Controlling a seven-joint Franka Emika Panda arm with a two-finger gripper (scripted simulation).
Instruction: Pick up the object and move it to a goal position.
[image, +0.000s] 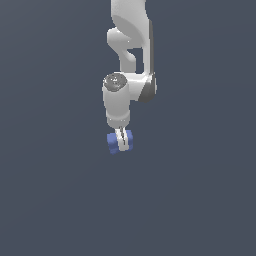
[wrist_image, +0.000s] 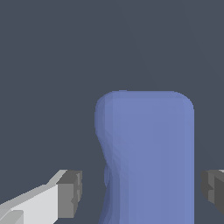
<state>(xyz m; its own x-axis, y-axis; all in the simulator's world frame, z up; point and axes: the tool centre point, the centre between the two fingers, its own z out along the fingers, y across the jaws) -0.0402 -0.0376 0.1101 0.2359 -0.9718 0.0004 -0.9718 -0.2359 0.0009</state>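
The object, a blue-violet lumpy block (image: 127, 141) with rounded edges, lies on the dark grey floor under the arm. My gripper (image: 120, 142) points straight down and its fingers reach down over the block's middle. In the wrist view the block (wrist_image: 148, 153) stands between the two finger pads (wrist_image: 70, 194). A narrow gap shows on each side, so the jaws stand open around it without touching. The block's lower end is cut off by the picture's edge.
The floor (image: 200, 200) is a plain dark grey surface with nothing else on it in view. The white arm (image: 131, 45) rises above the gripper out of the exterior view's top.
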